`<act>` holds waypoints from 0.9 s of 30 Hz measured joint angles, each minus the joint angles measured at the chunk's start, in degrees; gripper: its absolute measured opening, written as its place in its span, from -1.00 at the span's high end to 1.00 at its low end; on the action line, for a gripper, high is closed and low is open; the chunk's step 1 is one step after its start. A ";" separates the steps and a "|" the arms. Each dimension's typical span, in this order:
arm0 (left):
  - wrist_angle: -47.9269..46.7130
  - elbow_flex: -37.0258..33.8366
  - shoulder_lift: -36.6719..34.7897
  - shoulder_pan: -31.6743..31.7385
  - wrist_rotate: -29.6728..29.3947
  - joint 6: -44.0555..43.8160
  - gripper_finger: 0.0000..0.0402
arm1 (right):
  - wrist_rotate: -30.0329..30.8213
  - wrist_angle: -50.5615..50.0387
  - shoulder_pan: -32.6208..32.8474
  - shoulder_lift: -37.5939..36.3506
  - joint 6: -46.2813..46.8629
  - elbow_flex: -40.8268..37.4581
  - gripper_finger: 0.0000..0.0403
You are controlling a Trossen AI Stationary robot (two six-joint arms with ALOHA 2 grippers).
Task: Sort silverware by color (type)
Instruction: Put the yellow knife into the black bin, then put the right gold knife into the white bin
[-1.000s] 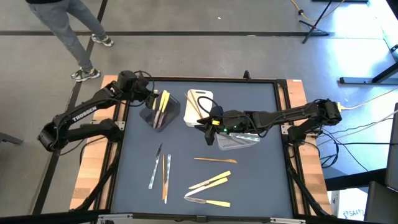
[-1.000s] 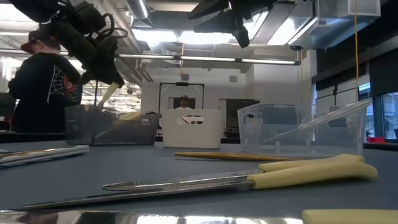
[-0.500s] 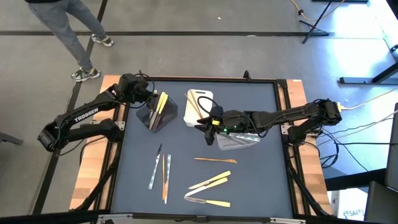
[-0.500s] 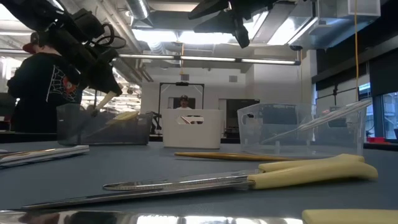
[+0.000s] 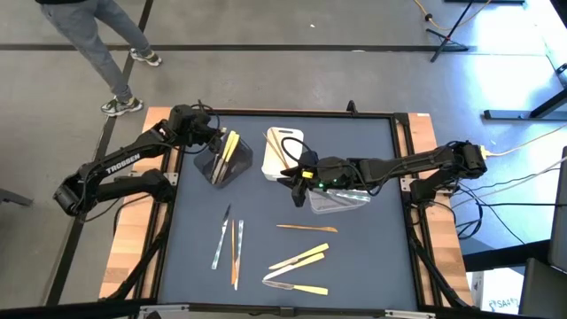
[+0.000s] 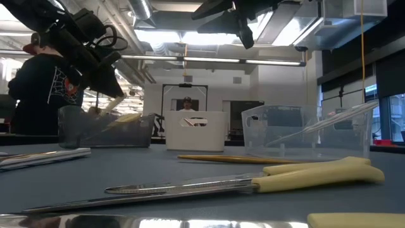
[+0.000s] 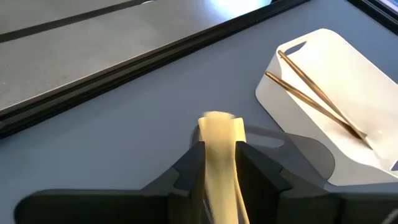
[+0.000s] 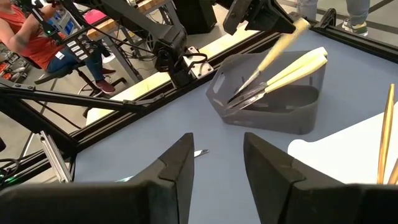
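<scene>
My left gripper (image 5: 215, 140) is over the dark tray (image 5: 229, 164) at the far left and is opening around a pale yellow-handled utensil (image 8: 280, 45). The tray holds more yellow-handled pieces (image 8: 292, 68). The white tray (image 5: 283, 152) holds orange-brown utensils (image 7: 314, 99). My right gripper (image 5: 295, 173) hovers open mid-table, beside the clear tray (image 5: 341, 198), which holds a silver-grey piece. Loose on the near table lie silver-grey (image 5: 220, 241), orange-brown (image 5: 306, 228) and pale yellow (image 5: 299, 260) utensils. My left gripper has the utensil's pale yellow handle (image 7: 217, 134) between its two fingers (image 7: 186, 171), close to the handle's free end. It comes from above. The utensil slants down below the fingers, and its metal end (image 8: 247, 87) reaches into the dark tray.
A person (image 6: 44, 82) stands beyond the table's far left corner. The three trays stand in a row across the far middle of the table. The loose utensils take up the near middle. Bare mat (image 5: 372, 257) lies to the near right.
My left gripper has dipped a little toward the dark tray while opening around the yellow-handled utensil. The dark tray has slid and turned slightly toward the table's left. My right arm has kept still.
</scene>
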 joint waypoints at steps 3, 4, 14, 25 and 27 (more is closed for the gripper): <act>0.00 0.00 0.00 0.00 0.00 -0.13 0.55 | 0.00 -0.01 0.00 0.01 0.00 0.01 0.38; 0.00 0.00 -0.01 0.00 0.00 -0.15 0.53 | 0.00 -0.01 0.00 0.01 0.00 -0.01 0.38; 0.00 0.00 0.00 0.00 0.02 -0.19 0.27 | 0.00 -0.01 0.00 0.01 0.00 0.00 0.38; 0.16 0.00 -0.01 -0.21 0.07 -2.01 0.16 | -0.82 -3.84 0.00 0.01 0.03 -0.01 0.38; 0.32 0.00 -0.02 -0.54 0.04 -1.99 0.16 | -2.23 -4.55 0.00 0.01 0.02 -0.03 0.38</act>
